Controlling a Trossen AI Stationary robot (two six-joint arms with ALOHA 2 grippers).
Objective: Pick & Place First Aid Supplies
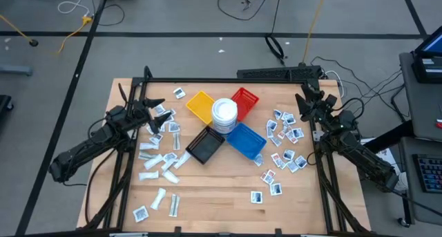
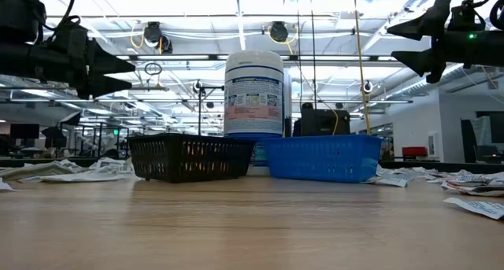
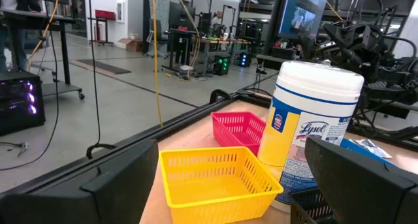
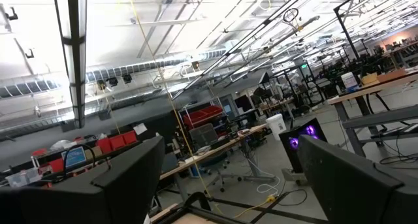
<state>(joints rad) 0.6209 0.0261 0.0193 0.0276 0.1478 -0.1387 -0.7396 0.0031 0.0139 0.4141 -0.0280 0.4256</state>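
The first aid supplies are small flat white packets lying flat on the wooden table in two scatters, one at the left (image 1: 160, 161) and one at the right (image 1: 286, 137); they show as pale strips (image 2: 472, 183) in the low view. My left gripper (image 1: 159, 111) is open and hovers level above the left scatter, pointing at the trays in the middle. My right gripper (image 1: 308, 103) is open above the right scatter's far end, tipped upward. Both hang clear of the table in the low view, left (image 2: 126, 65) and right (image 2: 398, 46). Neither has anything between its fingers.
At the table's middle stand a yellow tray (image 1: 199, 106), a red tray (image 1: 245, 99), a blue tray (image 1: 246, 140) and a black tray (image 1: 204, 147) around a round white tub (image 1: 224, 114). A few packets (image 1: 266, 188) lie toward the near edge. Bare wood lies along the near edge.
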